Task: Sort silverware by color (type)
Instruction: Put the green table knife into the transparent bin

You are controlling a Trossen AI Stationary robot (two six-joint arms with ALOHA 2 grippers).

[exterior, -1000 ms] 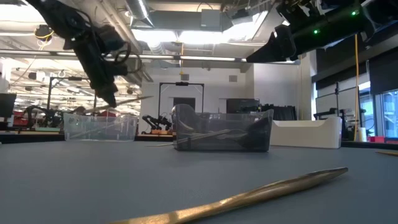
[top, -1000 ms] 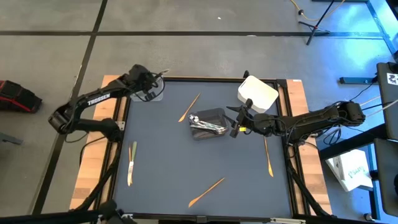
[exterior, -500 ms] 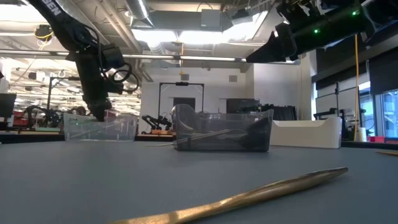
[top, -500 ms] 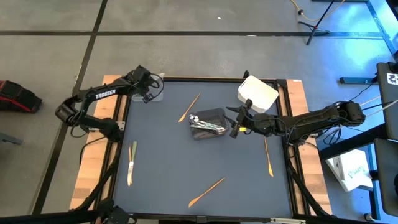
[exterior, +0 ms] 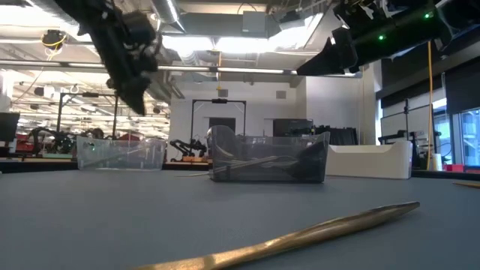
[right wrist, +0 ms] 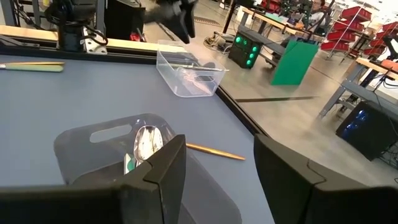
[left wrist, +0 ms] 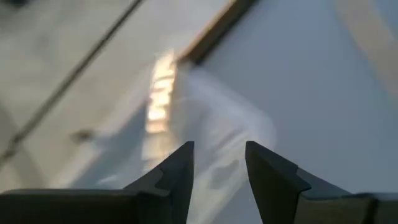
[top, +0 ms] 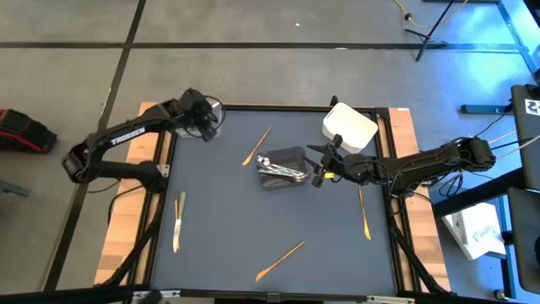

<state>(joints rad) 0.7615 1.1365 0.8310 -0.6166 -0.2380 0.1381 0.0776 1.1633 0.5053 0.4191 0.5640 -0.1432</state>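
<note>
My left gripper hangs open and empty above the clear tub at the table's far left corner. My right gripper waits open just right of the dark grey tub, which holds shiny silver utensils. Four tan utensils lie flat on the mat: one left of the dark tub, one on the right side, one near the front, one on the left side. A pale green utensil lies flat on the left side.
A white tub stands at the far right, behind my right arm. The dark mat is bordered by a black frame. In the low view the front tan utensil lies close to the camera.
My left gripper, which carried a slim utensil a second ago, dipped down to the clear tub at the far left corner and has risen again. The utensil no longer shows between its fingers. My right arm has kept still.
</note>
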